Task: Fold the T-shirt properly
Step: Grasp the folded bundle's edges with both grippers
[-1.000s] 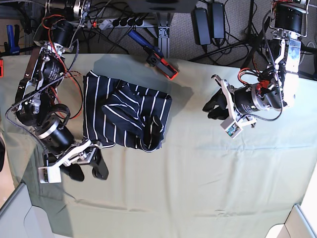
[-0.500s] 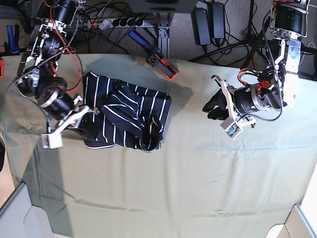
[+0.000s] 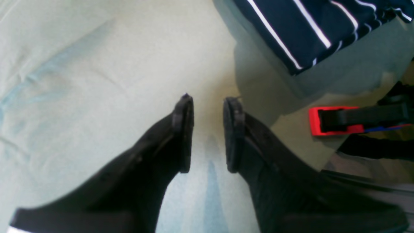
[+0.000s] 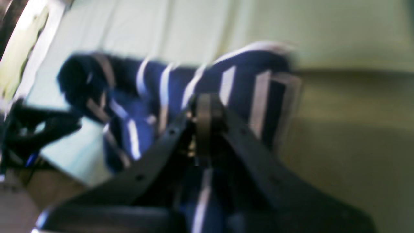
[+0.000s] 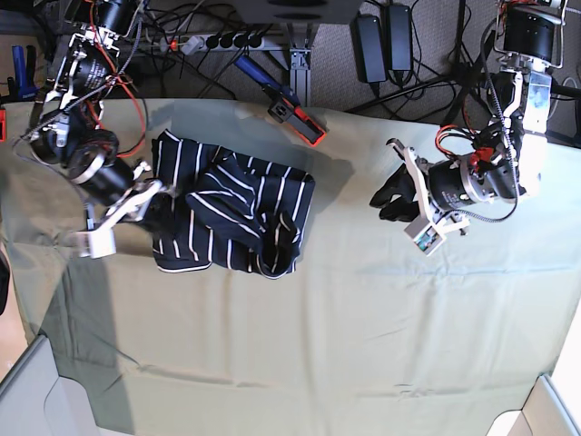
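Seen from overhead, a tabletop draped in pale olive-green cloth fills the view.

At the far left, the right gripper is above the left edge of the T-shirt. Its wrist camera, though blurred, shows the jaws drawn together with striped fabric beneath them; it appears to be closed on nothing above the shirt, though the blur keeps this from being certain.

The T-shirt lies left of centre on the cloth: dark navy with thin white stripes, already bunched into a rough, lumpy rectangle with an upper layer heaped crookedly across it and a dark fold poking out at the lower right. It looks soft, light and limp, so it will likely sag and slide instead of holding a crease. Corners and hemmed edges look like the best places to pinch, lifting low so the layers do not spill.

Just beyond the shirt, at the back edge of the tabletop, lies a red-and-black clamp.

At the right, well apart from the shirt, the left gripper hovers above bare cloth, its two dark jaws parted with nothing between them.
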Robot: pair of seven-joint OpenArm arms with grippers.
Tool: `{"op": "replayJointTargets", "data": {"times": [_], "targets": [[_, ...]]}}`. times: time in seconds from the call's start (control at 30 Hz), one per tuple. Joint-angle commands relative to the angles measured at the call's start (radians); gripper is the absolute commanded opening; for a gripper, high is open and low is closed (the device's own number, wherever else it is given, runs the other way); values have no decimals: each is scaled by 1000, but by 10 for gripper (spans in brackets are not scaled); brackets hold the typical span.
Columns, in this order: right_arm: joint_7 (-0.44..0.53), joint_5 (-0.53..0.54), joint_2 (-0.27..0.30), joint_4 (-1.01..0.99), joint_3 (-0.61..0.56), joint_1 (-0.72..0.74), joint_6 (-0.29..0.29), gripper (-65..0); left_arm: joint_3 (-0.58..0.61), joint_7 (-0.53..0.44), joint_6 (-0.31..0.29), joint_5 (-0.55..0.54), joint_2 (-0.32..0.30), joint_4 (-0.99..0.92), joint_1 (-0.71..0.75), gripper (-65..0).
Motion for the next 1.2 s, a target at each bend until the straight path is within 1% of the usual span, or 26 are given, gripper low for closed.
{"op": "replayJointTargets", "data": {"times": [0.0, 0.2, 0.33, 0.43, 0.5, 0.6, 0.7, 0.83, 0.9, 1.0, 1.03, 1.07, 1.17], "targets": [[23, 13, 3, 16, -28, 6, 87, -650, -6, -22, 5, -15, -8, 18, -11, -487], [26, 18, 0, 16, -254, -10, 87, -650, -6, -21, 5, -15, -8, 18, -10, -487], [26, 15, -29, 16, -389, -10, 87, -650, -6, -21, 5, -14, -8, 18, -10, -487], [27, 15, -45, 16, -459, -9, 87, -650, -6, -21, 5, -14, -8, 18, -10, -487], [32, 13, -45, 18, -478, -3, 88, -650, -6, -21, 5, -14, -8, 18, -11, -487], [61, -27, -44, 20, -461, 25, 88, -650, -7, -25, 5, -14, -8, 18, -11, -487], [94, -83, -44, 20, -406, 79, 88, -650, -13, -24, 5, -13, -9, 29, -11, -493], [127, -177, -43, 19, -288, 176, 87, -650, -13, -16, 5, 9, -8, 122, -10, -603], [129, -219, -43, 16, -229, 232, 87, -650, -13, -7, 4, 6, -8, 201, -7, -630], [131, -263, -23, -5, -173, 298, 87, -650, -10, 35, 4, -35, -5, 339, 13, -637], [137, -266, -11, -21, -166, 314, 87, -650, -5, 43, -3, -49, -6, 379, 30, -638], [145, -266, 2, -45, -166, 329, 87, -650, 5, 43, -23, -56, -6, 408, 50, -644], [174, -267, 31, -168, -166, 373, 87, -650, 96, 39, -27, -71, -5, 428, 102, -650]]}}
